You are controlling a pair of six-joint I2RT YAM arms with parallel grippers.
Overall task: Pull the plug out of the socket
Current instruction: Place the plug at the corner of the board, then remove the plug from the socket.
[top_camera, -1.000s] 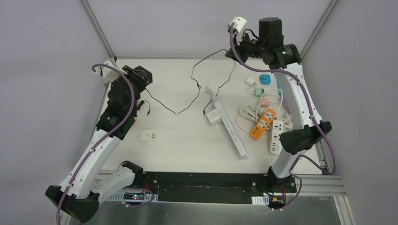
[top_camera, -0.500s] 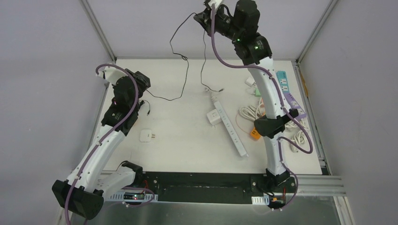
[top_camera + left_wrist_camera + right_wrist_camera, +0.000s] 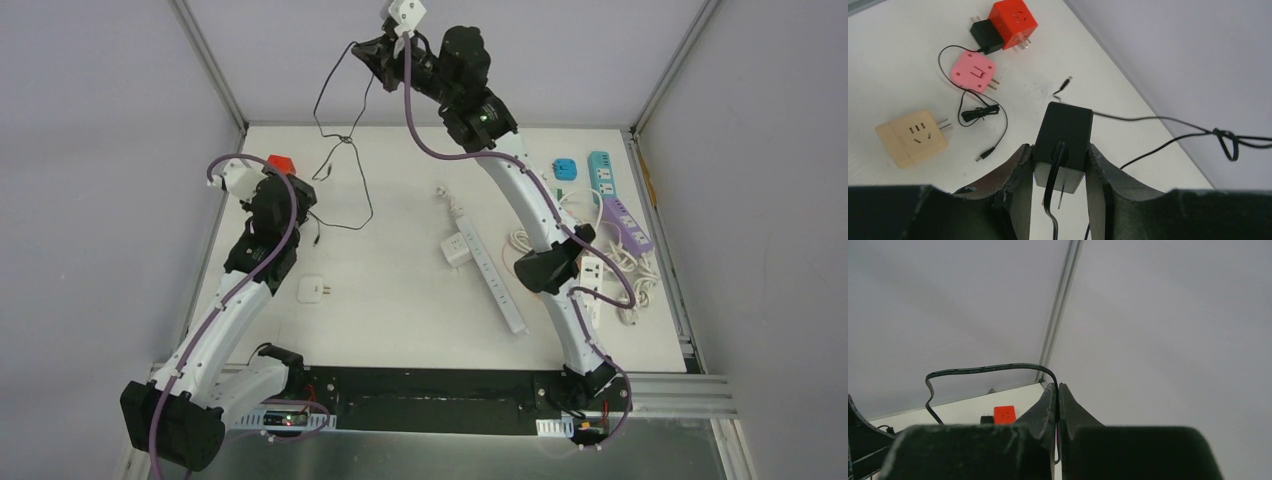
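My left gripper (image 3: 1060, 156) is shut on a black plug adapter (image 3: 1064, 132). Its two metal prongs are bare and point back toward the wrist, in no socket. In the top view the left gripper (image 3: 285, 192) is at the table's far left. A thin black cable (image 3: 1158, 120) runs from the adapter across the table. My right gripper (image 3: 366, 50) is raised high above the far edge and is shut on that cable (image 3: 988, 367). The cable (image 3: 318, 100) hangs down in a loop from it.
A red cube socket (image 3: 1013, 20) with a small black plug (image 3: 984, 37) beside it, a pink adapter (image 3: 973, 74) and a beige adapter (image 3: 910, 137) lie near the left gripper. A white adapter (image 3: 313, 290) and a white power strip (image 3: 490, 270) lie mid-table. Several strips (image 3: 610, 190) are at the right.
My right arm has swung left and higher, dragging the cable leftwards. My left arm has shifted slightly, uncovering the red cube socket in the top view.
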